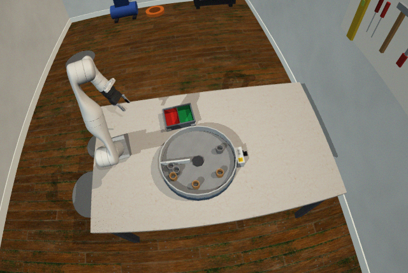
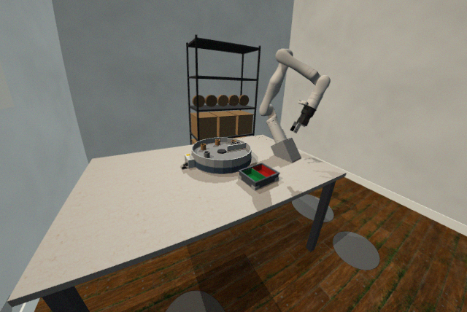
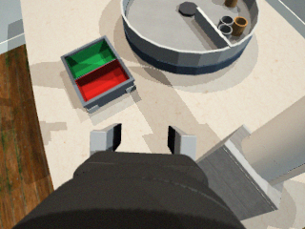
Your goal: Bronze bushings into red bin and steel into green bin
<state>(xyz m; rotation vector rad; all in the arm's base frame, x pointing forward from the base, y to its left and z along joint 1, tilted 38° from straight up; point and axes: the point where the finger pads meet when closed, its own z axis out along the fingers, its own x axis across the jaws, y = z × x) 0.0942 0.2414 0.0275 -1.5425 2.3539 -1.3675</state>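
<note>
My gripper (image 1: 125, 103) (image 2: 294, 127) (image 3: 144, 135) is open and empty, high above the table's arm side. The walled turntable (image 1: 184, 141) (image 3: 157, 24) carries three bronze bushings: one (image 1: 173, 179) (image 3: 240, 31) beside two steel bushings near the white divider, one (image 1: 196, 187) at the near rim, one (image 1: 219, 176) (image 2: 203, 146) at the right. The two steel bushings (image 1: 170, 168) (image 1: 176, 172) stand close together at the divider. A third steel bushing (image 1: 219, 150) (image 2: 206, 154) stands alone. The red bin (image 1: 171, 117) (image 2: 267, 170) (image 3: 102, 84) and green bin (image 1: 185, 114) (image 2: 253, 175) (image 3: 92, 59) look empty.
The white divider (image 1: 178, 161) (image 2: 236, 146) (image 3: 213, 28) runs from the dark hub (image 1: 197, 161) (image 3: 188, 9) to the turntable wall. A small white box (image 1: 240, 155) (image 2: 189, 160) sits at the turntable's outer side. The arm's grey base block (image 1: 124, 145) (image 2: 286, 149) stands near the table's edge.
</note>
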